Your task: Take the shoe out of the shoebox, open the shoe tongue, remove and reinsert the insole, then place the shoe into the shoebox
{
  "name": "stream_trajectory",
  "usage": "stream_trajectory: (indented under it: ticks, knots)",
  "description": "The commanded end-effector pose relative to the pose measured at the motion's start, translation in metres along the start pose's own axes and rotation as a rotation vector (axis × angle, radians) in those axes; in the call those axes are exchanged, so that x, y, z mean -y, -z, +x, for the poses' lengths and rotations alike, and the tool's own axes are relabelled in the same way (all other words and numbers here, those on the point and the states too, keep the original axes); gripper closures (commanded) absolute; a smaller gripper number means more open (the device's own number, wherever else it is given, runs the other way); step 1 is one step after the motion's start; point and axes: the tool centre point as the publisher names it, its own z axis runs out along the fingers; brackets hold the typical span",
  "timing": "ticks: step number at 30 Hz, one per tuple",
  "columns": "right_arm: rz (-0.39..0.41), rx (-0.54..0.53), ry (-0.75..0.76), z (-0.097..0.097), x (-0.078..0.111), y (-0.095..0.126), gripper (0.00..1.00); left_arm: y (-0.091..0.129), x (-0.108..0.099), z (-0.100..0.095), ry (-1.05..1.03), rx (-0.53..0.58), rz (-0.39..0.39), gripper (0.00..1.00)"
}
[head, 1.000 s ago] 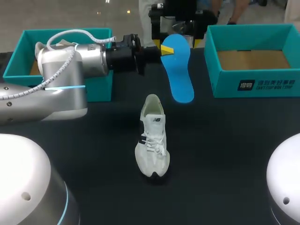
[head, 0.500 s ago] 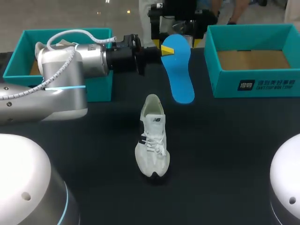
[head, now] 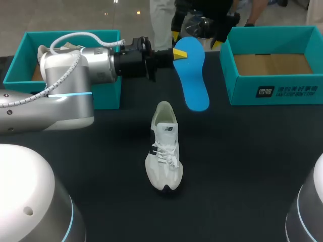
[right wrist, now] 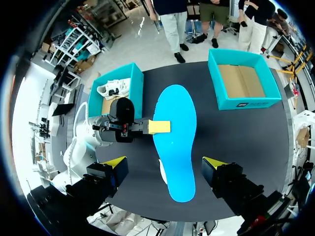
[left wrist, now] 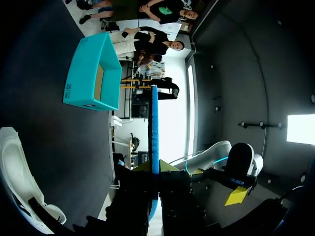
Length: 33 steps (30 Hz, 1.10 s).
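Evidently the insole (head: 193, 75) is out: left gripper (head: 177, 53) clamps its edge, right gripper (right wrist: 165, 162) hangs spread, empty. Next, realign and feed it into the shoe (head: 164, 146) mid-tabletop.

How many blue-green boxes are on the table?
2. The left box sits at the table's left side with a white shoe inside. The right box sits at the right side, showing only its brown cardboard floor.

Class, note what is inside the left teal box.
The box holds a white shoe on a brown floor, by the right wrist view. In the head view the left arm hides most of the inside.
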Motion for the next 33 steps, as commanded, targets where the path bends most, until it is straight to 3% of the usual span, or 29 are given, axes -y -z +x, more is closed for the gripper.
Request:
stream_trajectory:
  ticks: [1,9,16,31,33]
  knots:
    - [-0.019,-0.255,-0.006,-0.033,0.007,-0.001,0.0,0.001,-0.001,0.0,0.0,-0.001,0.007,1.0]
    - [0.022,-0.333,0.005,-0.044,0.003,0.001,0.0,0.001,0.0,-0.001,0.002,-0.003,0.01,1.0]
    - [0.073,-0.491,0.005,-0.053,0.001,0.0,0.0,0.002,0.0,0.0,0.003,-0.006,0.01,1.0]
    - [0.086,-0.484,-0.006,-0.054,0.0,-0.001,0.0,0.004,-0.002,0.004,-0.01,-0.009,0.005,1.0]
    - [0.09,-0.55,-0.003,-0.056,0.001,-0.005,0.0,0.004,-0.002,0.004,-0.011,-0.008,0.006,1.0]
